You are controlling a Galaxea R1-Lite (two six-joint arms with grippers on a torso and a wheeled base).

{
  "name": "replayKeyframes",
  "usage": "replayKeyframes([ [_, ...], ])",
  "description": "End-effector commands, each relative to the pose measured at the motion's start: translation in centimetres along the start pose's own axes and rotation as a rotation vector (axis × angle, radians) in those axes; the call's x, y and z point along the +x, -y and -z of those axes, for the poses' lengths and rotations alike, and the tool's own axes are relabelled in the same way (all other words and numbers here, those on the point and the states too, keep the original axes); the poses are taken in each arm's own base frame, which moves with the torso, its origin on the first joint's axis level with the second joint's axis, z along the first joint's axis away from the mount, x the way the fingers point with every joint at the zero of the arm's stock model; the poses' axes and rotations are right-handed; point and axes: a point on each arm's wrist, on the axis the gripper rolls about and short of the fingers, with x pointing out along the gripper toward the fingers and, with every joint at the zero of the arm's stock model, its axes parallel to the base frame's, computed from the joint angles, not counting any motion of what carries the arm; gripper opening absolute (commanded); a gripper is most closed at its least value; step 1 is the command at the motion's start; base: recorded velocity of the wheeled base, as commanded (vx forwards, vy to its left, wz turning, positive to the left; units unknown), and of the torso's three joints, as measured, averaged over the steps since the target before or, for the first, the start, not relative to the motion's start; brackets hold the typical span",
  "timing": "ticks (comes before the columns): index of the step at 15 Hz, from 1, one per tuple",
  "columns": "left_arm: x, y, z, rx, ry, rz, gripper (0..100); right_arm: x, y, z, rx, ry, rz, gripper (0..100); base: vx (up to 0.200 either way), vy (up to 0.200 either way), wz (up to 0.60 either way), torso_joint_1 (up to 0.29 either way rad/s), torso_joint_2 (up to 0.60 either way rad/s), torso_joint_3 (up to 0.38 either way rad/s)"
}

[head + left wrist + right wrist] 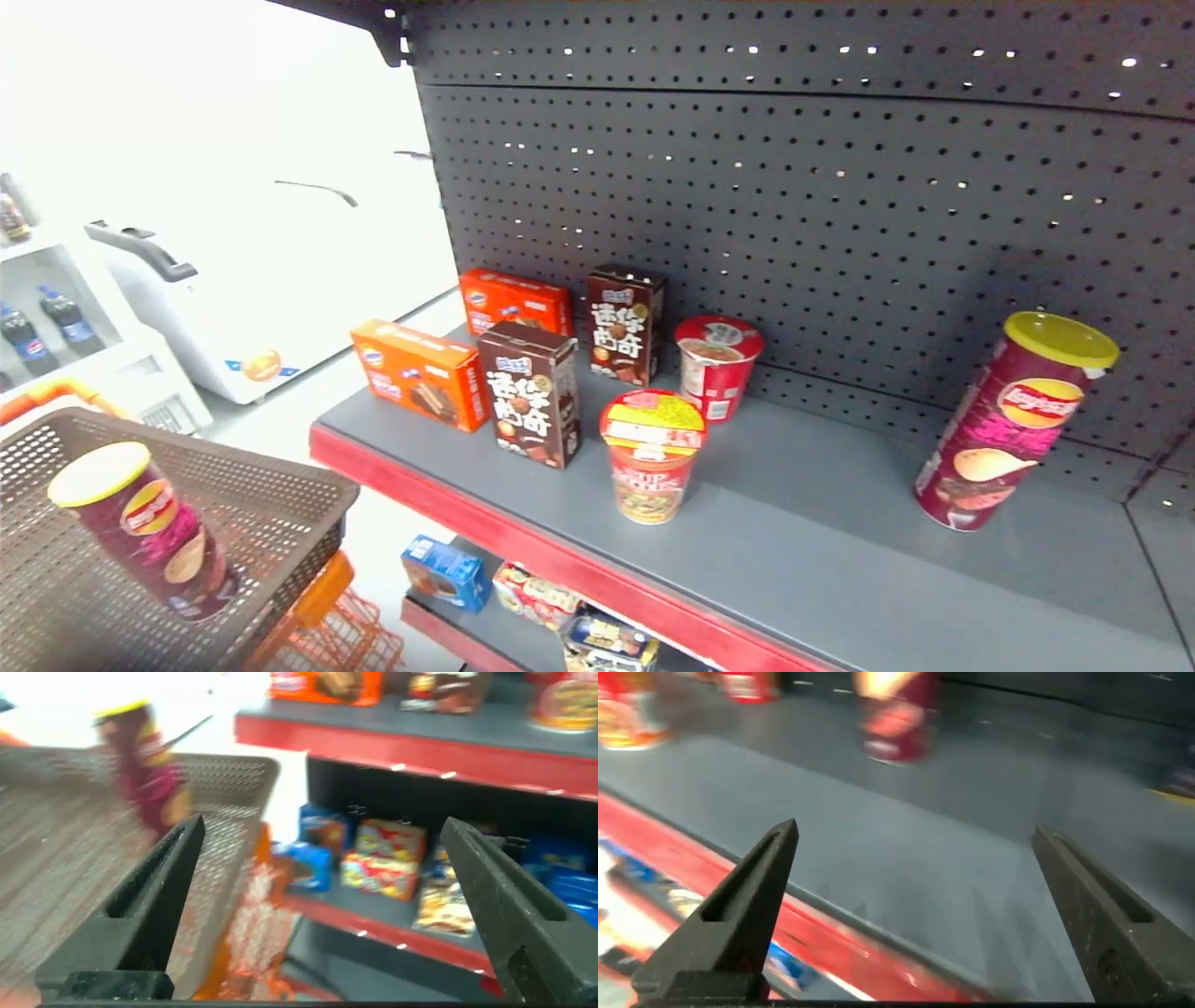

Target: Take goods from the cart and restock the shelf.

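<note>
Cardboard is judged to form the chip canister [140, 527], standing in the cart basket [238, 464] ahead of the left gripper [320, 826], which is spread and empty like the right gripper [913, 831]; light, stiff, slick handling is expected; best clasped mid-body.

This is a shop, a small grocery by its stock. A grey retail shelf [840, 560] with a red front edge and a perforated back panel [840, 187] fills the right of the frame. It carries snack boxes [420, 373], cup noodles [651, 457] and a crisp can [1013, 420]. A mesh shopping cart [299, 532] stands at lower left, and bottled drinks [67, 319] are on display at far left.
</note>
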Motion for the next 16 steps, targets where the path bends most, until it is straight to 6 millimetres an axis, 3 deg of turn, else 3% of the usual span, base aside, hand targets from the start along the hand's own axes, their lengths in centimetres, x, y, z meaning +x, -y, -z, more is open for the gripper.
replayKeyframes([
  [1,0.0,0.0,0.0,-0.001,-0.001,0.0,100,0.0,0.0,0.0,0.0,-0.001,0.0,100,0.0,0.0,0.6,0.002,0.01,-0.002],
  [5,0.0,0.0,0.0,-0.002,-0.002,-0.002,100,0.0,0.0,0.0,0.001,-0.001,-0.002,100,0.0,0.0,0.6,0.007,0.0,0.002],
  [15,0.0,0.0,0.0,0.01,-0.001,0.003,100,0.0,0.0,0.0,0.001,-0.002,-0.002,100,0.0,0.0,0.0,0.0,0.0,0.0],
  [16,-0.4,0.0,-1.6,0.021,0.075,-0.006,100,0.0,0.0,0.0,0.001,-0.001,-0.002,100,0.0,0.0,0.0,0.0,0.0,0.0],
])
